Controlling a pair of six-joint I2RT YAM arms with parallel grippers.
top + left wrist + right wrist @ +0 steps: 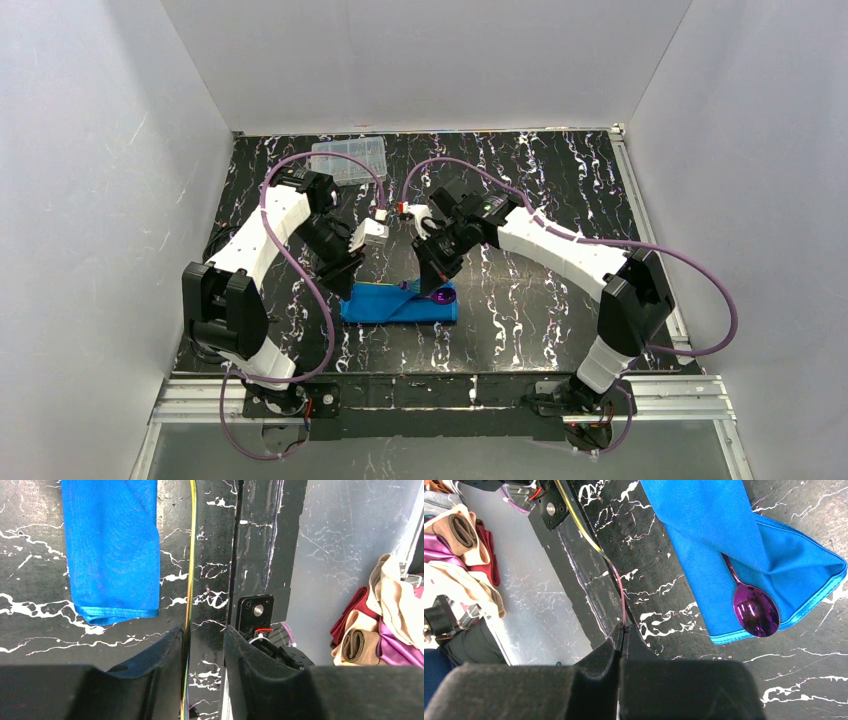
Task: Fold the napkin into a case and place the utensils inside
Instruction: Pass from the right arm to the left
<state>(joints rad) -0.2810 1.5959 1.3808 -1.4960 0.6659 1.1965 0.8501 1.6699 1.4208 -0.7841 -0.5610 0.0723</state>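
The bright blue case (385,305) lies folded on the black marbled table, also in the left wrist view (112,545) and the right wrist view (724,525). A metallic purple spoon (755,610) is tucked under its diagonal flap, bowl sticking out at the right end (441,296). My right gripper (623,629) is shut on a thin yellow-to-pink utensil (594,545) seen edge-on, just above the case (432,275). My left gripper (202,630) hovers at the case's left end (350,272) with jaws apart. A thin yellow-green utensil edge (191,555) runs along its left finger.
A clear plastic compartment box (347,158) stands at the back left of the table. The table's front edge and a black mount (255,612) lie on the near side of the case. A pile of folded cloths (385,615) sits beyond that edge, off the table.
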